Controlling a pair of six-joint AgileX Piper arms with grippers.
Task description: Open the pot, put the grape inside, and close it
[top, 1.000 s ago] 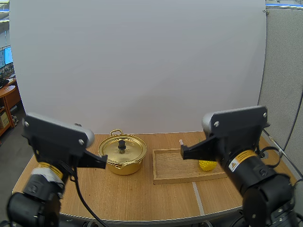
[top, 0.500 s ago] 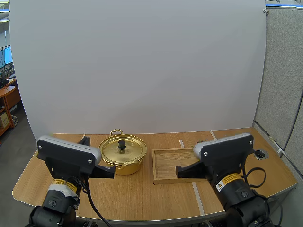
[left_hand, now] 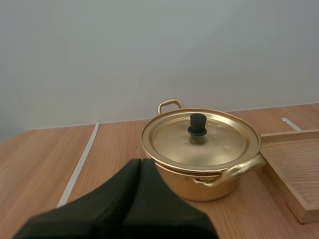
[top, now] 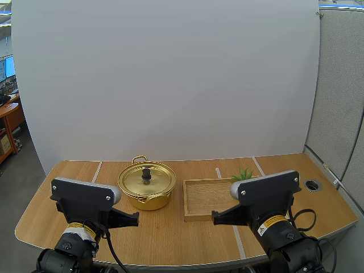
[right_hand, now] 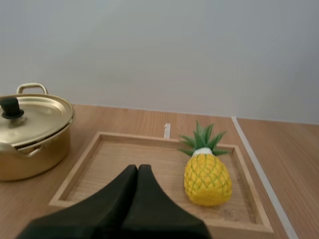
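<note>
Here, left gripper (left_hand: 141, 162) pressed together short of lidded pot (left_hand: 200, 149), bare table (left_hand: 45, 154) between; right gripper (right_hand: 138, 168) likewise closed at wooden tray (right_hand: 144, 136) near edge, toy pineapple (right_hand: 207, 180) ahead.

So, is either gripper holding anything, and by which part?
Nothing is held. The left gripper is shut empty short of the pot; the right gripper, shut empty, faces the pineapple in the tray.

Light: bright and even, from where I sit.
Shadows: faint, beneath the pot (top: 149, 202).
Glare: soft sheen on the lid (left_hand: 214, 145).
</note>
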